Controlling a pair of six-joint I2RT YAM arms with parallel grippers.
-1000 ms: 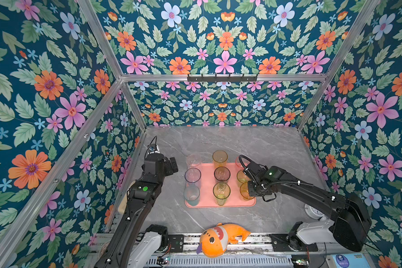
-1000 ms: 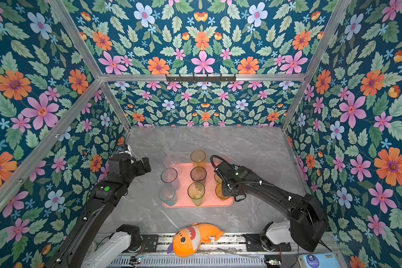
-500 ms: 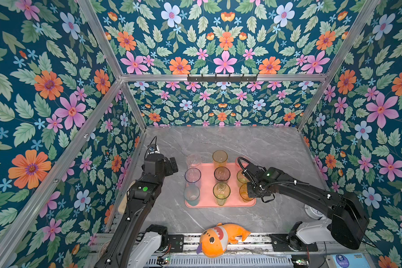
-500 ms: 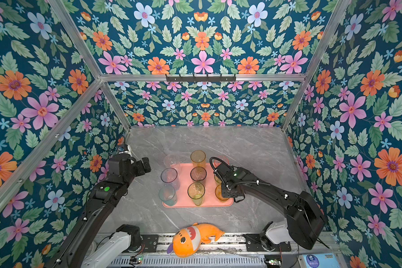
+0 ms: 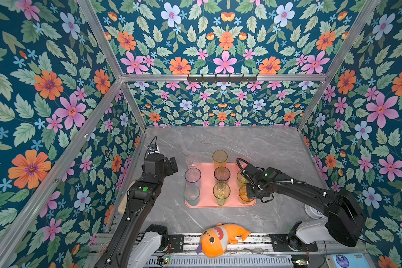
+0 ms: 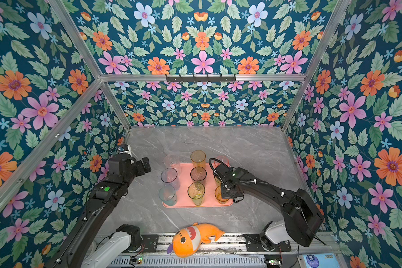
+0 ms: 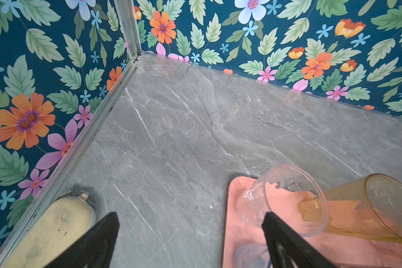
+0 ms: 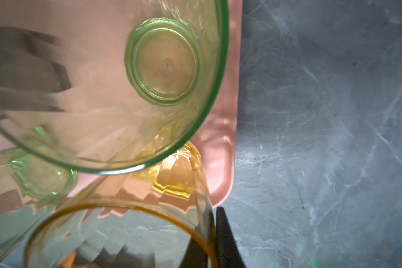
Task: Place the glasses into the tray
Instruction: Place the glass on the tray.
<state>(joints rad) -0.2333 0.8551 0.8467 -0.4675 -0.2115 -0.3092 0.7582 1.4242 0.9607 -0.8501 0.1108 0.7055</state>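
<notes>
R gripper (image 8: 210, 234), still pinching wall of amber tumbler (image 5: 243, 197), is barely shifting it at near corner of tray (image 5: 207, 202); L gripper (image 7: 190, 218) is idling wide; release pending.

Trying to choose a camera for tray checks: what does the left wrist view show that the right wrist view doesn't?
Left wrist only: clear tumbler, tall amber tumbler, beige dish, floral walls, left gripper with jaws open. Right wrist only: green tumbler, right gripper with jaws shut on the rim of the orange tumbler. Both: pink tray, grey table.
</notes>
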